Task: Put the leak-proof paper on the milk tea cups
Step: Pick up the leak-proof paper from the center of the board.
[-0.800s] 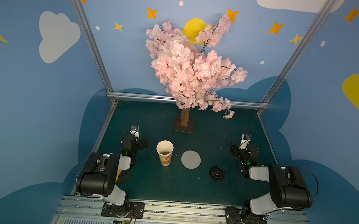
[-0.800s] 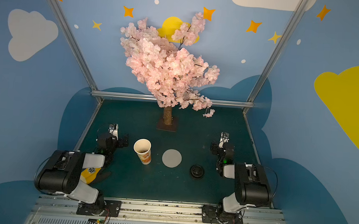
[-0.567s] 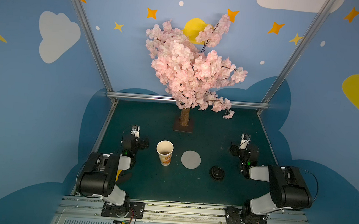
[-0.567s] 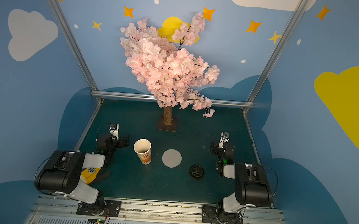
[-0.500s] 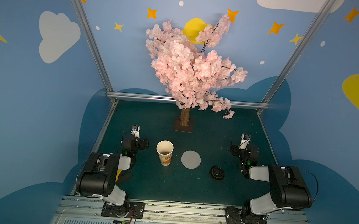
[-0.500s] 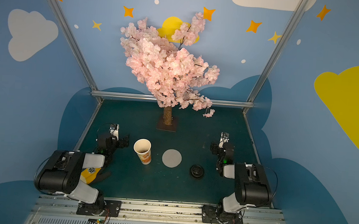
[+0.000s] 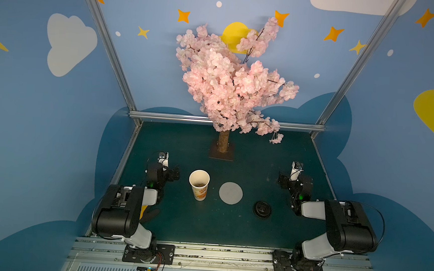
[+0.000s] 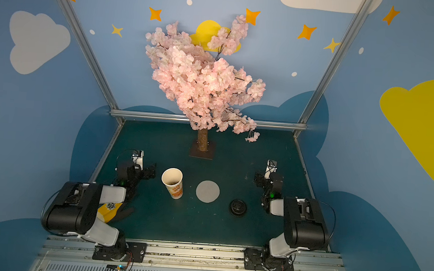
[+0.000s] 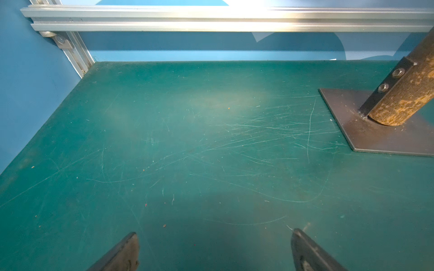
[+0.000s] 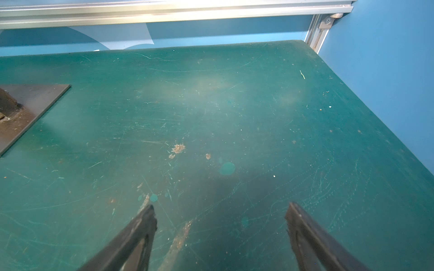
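Note:
The milk tea cup (image 7: 199, 184) (image 8: 172, 182) stands upright on the green table, left of centre. It is white with orange print and its mouth is uncovered. The leak-proof paper (image 7: 230, 193) (image 8: 207, 191), a pale grey round disc, lies flat on the table just right of the cup and apart from it. My left gripper (image 7: 162, 170) (image 9: 215, 234) sits low, left of the cup, open and empty over bare mat. My right gripper (image 7: 295, 179) (image 10: 220, 208) rests at the right side, also open and empty. Neither wrist view shows cup or paper.
A black round lid (image 7: 262, 209) lies right of the paper, nearer the front. The blossom tree's trunk and metal base plate (image 7: 222, 152) (image 9: 375, 131) stand at the back centre. A yellow item (image 8: 108, 209) lies under the left arm. Blue walls and aluminium rails enclose the table.
My left gripper's finger nearest the cup has barely moved. The cup, paper, lid and right arm have not moved.

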`<state>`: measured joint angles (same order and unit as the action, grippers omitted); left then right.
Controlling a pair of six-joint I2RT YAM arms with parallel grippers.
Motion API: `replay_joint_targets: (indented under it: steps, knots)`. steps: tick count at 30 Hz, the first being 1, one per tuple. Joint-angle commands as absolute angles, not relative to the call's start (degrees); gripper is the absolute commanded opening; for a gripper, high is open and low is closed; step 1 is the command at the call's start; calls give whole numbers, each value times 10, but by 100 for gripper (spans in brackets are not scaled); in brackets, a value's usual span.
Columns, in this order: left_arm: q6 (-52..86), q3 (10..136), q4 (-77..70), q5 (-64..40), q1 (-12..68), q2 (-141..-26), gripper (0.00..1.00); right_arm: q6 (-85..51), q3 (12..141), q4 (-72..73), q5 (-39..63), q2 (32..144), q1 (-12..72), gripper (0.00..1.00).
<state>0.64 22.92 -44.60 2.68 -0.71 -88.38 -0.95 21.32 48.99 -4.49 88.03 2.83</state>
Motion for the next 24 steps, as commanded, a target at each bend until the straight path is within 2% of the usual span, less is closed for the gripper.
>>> replay_joint_targets:
  steps: [1,5,7,9,12,16,19,21,24]
  knots:
    - [5,238,-440,18,-10,-877,100,-4,223,486,-46,874,28,87]
    - [13,236,-446,35,-9,-873,100,-5,219,497,-50,871,28,87]
    - [23,219,-472,67,-9,-839,100,-5,218,472,-56,831,28,87]
    - [44,238,-364,108,-8,-748,100,-9,262,321,-59,759,28,87]
    - [83,312,-169,154,-8,-641,100,-52,337,163,-57,713,28,86]
    - [119,360,-74,108,-10,-567,100,-150,407,34,-6,705,30,83]
    - [159,400,2,37,-10,-524,100,-217,441,-61,51,695,31,81]
    - [176,436,44,-46,-7,-513,100,-248,457,-115,114,688,34,79]
    - [206,498,116,-80,34,-521,100,-278,470,-182,167,678,50,79]
